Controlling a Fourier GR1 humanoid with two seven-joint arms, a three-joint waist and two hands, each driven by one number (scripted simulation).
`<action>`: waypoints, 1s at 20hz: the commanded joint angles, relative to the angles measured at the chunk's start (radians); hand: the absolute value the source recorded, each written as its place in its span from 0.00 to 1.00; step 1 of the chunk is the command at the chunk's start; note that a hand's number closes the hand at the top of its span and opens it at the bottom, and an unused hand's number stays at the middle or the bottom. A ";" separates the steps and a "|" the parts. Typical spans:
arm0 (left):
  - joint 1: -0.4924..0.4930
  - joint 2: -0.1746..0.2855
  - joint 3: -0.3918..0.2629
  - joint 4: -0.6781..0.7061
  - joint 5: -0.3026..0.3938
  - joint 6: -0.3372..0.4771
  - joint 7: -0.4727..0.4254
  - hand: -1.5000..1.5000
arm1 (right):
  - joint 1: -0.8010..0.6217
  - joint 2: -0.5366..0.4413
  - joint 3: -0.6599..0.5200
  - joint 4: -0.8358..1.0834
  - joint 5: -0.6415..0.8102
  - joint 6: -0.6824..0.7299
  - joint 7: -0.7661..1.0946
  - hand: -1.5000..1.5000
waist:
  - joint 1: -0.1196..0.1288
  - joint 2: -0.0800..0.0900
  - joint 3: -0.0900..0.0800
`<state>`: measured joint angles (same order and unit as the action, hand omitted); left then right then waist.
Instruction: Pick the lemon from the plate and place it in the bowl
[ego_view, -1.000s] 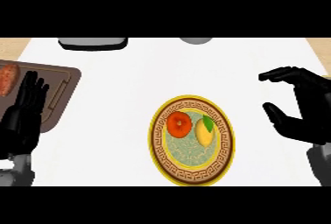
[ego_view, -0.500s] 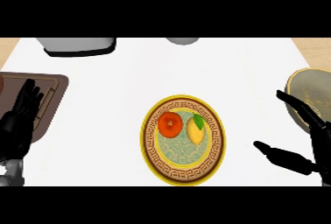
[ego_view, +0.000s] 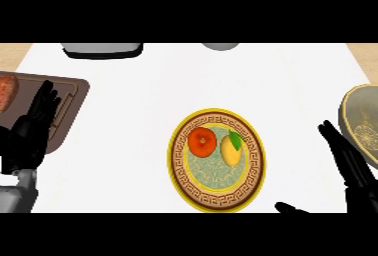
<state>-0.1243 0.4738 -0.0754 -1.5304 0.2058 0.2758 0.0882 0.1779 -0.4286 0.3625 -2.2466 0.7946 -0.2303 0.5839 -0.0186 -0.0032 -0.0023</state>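
Head view shows the lemon (ego_view: 231, 153) lying on the plate (ego_view: 179, 165), in the upper right part of its pale green middle, with a small green leaf at its far end. Just beside it on the left lies a round red-orange fruit (ego_view: 201, 142); whether the two touch cannot be told. The plate, yellow-rimmed with a dark patterned band, stands close to the near edge of the white counter (ego_view: 148, 100), a little right of the middle. The right hand (ego_view: 351, 167) shows at the counter's near right corner, to the right of the plate. Its fingers are straight and point toward the far edge, and its thumb is spread out toward the plate's near rim. It holds nothing and touches neither lemon nor plate. Beyond it, at the counter's right edge, stands the bowl (ego_view: 360, 120), olive with a pale pattern inside, partly cut off by the view and well apart from the plate. The left hand (ego_view: 29, 137) rests open at the counter's left edge, fingers up, overlapping a brown cutting board (ego_view: 71, 95) that carries a reddish item (ego_view: 6, 92) at the view's edge. Two grey objects (ego_view: 102, 49) sit along the far edge.
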 joint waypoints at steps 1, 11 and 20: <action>-0.004 0.013 0.027 -0.021 0.010 -0.031 0.023 0.50 | -0.119 0.055 0.090 -0.101 0.143 0.166 0.238 0.00 | 0.024 0.002 0.000; 0.034 -0.053 -0.033 -0.048 -0.037 -0.021 0.012 0.50 | -0.495 0.081 0.035 0.170 -0.117 0.583 0.480 0.00 | 0.050 0.004 0.001; -0.034 -0.031 0.018 0.001 -0.034 -0.052 0.034 0.50 | -0.637 0.128 -0.046 0.417 -0.329 0.750 0.488 0.00 | 0.030 0.005 0.002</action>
<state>-0.1494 0.4464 -0.0604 -1.5182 0.1767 0.2217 0.0929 -0.4070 -0.3221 0.3326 -1.9235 0.5293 0.4044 0.9859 0.0160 0.0019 -0.0016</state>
